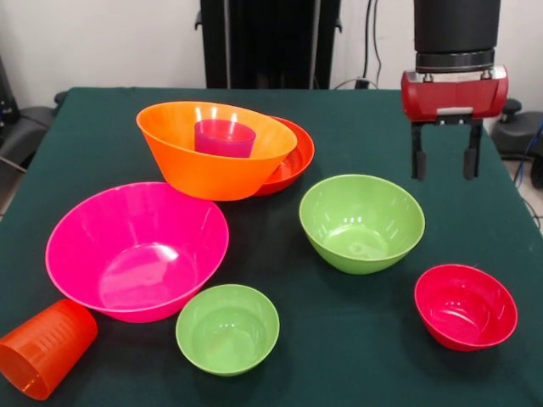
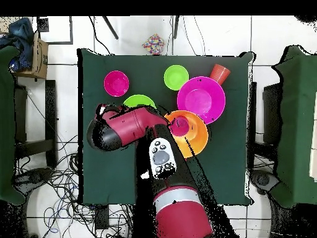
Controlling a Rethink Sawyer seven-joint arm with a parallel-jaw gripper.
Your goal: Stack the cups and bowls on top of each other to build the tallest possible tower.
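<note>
The tower stands at the back left: a large orange bowl (image 1: 212,157) (image 2: 193,137) rests tilted in a shallow red-orange bowl (image 1: 297,161), and a translucent purple cup (image 1: 225,137) (image 2: 180,127) stands upright inside it. In front lie a large pink bowl (image 1: 136,250) (image 2: 201,100), a medium green bowl (image 1: 362,222) (image 2: 138,100), a small green bowl (image 1: 227,328) (image 2: 176,77) and a small crimson bowl (image 1: 466,306) (image 2: 116,83). An orange cup (image 1: 44,348) (image 2: 220,74) lies on its side at the near left corner. My gripper (image 1: 445,161) hangs open and empty, above the cloth behind and right of the medium green bowl.
The dark green tablecloth (image 1: 339,356) covers the whole table. In the overhead view my arm (image 2: 158,139) hides part of the medium green bowl. Dark chairs (image 2: 297,124) stand at both sides of the table, and cables (image 2: 56,180) lie on the floor.
</note>
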